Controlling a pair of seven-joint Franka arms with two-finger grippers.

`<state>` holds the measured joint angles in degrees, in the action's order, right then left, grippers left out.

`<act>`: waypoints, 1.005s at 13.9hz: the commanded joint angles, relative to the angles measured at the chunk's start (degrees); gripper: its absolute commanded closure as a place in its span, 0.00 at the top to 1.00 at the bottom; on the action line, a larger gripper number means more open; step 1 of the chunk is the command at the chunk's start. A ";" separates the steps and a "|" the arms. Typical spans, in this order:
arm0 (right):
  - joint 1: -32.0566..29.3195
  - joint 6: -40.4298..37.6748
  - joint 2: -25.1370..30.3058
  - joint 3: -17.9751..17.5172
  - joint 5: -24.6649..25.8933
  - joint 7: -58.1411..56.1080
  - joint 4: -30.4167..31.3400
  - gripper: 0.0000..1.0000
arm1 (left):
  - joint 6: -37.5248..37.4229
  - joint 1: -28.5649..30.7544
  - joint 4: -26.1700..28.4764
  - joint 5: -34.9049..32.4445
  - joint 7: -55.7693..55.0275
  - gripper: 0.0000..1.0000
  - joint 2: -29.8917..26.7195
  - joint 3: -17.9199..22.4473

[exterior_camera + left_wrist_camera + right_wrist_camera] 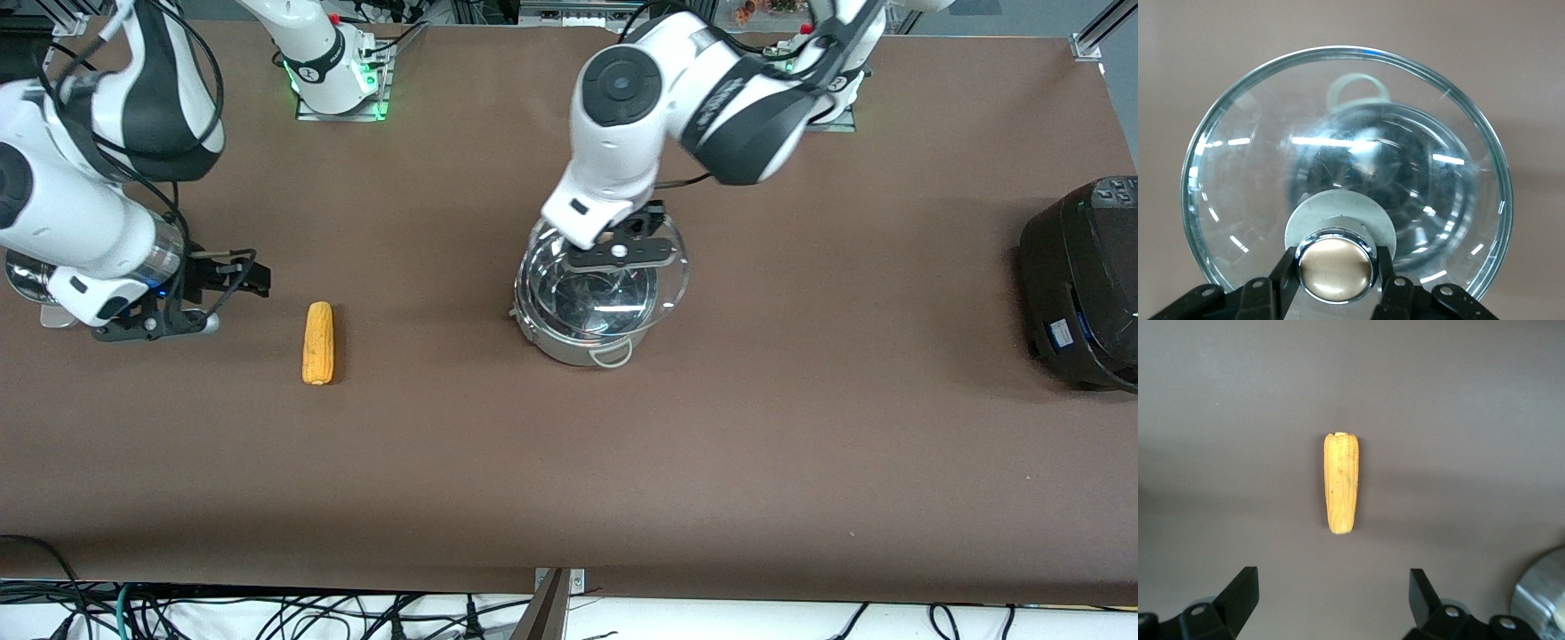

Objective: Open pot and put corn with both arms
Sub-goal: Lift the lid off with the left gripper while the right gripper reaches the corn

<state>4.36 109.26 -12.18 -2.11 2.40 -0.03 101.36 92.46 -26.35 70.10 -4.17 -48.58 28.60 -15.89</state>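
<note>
From the high front camera, the left arm's black two-finger gripper holds the clear domed glass lid over the shiny round stainless-steel pot, which sits mid-table on the brown matte tabletop; the lid appears raised and offset from the rim, probably to clear the opening. The ridged yellow-orange corn cob lies flat on the table, toward the right arm's end and apart from the pot. The right arm's black gripper hovers over the table beside the corn. A large black cooker stands at the left arm's end.

In the left wrist view, the black fingers clamp the lid's rounded brass-coloured knob from both sides; through the lid's smooth, reflective glass, the pot's polished interior and one loop handle show below.

In the right wrist view, the right gripper's fingers stand wide apart and empty, lined up with the tapered, kernel-textured cob, seemingly ready for a grasp across its width.
</note>
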 commanded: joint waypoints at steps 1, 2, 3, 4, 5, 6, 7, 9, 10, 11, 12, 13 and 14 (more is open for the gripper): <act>-0.14 12.16 1.02 -0.08 -0.47 -0.85 10.23 1.00 | -4.55 8.74 1.00 -0.32 11.87 0.14 -2.06 -0.46; -0.23 17.08 -0.12 -0.08 -0.47 -0.85 12.78 1.00 | -6.66 12.95 1.09 -0.14 17.32 0.12 -2.32 -0.72; -0.23 21.65 -1.69 -0.08 -0.47 -1.11 14.55 1.00 | -8.07 16.47 1.26 -0.05 23.82 0.12 -2.32 -0.72; -0.23 25.79 -3.45 -0.08 -0.47 -1.11 16.05 1.00 | -9.13 19.20 1.61 -0.23 29.19 0.12 -2.41 -0.72; -0.23 29.39 -5.12 -0.08 -0.47 -1.11 17.28 1.00 | -10.27 21.75 1.96 -0.58 32.81 0.12 -2.41 -0.64; -0.23 33.00 -6.44 -0.08 -0.38 -1.11 18.77 1.00 | -10.46 24.30 3.19 -1.10 35.72 0.12 -2.50 -0.64; -0.23 35.82 -7.67 -0.08 -0.29 -1.11 19.92 1.00 | -10.46 26.42 4.76 -1.11 38.62 0.12 -2.67 -0.55; -0.14 40.05 -11.10 -0.08 -0.29 -1.11 20.28 1.00 | -9.33 30.82 7.76 -1.37 44.51 0.12 -2.67 -0.55; -0.23 41.54 -11.98 -0.08 -0.29 -1.11 20.28 1.00 | -7.40 32.40 9.60 -3.11 47.23 0.12 -2.76 -0.63; -0.14 41.56 -11.99 -0.08 -0.29 -1.11 20.28 0.99 | -5.21 34.07 11.79 -5.13 49.78 0.12 -3.20 -0.72; -0.14 41.65 -12.08 -0.08 -0.12 -1.11 20.28 0.95 | -1.62 36.00 15.29 -5.76 52.94 0.12 -3.90 -0.72; -0.14 41.65 -12.17 -0.08 -0.12 -1.11 20.28 0.92 | 3.38 38.19 20.03 -5.85 55.67 0.12 -5.30 -0.72; -0.14 42.00 -12.43 -0.08 -0.12 -1.11 20.37 0.88 | 8.73 39.87 24.95 -5.94 57.70 0.12 -6.44 -0.72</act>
<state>4.35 150.33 -25.01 -2.10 2.42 -0.20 121.36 93.08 9.75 84.24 -8.82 3.95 27.40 -15.62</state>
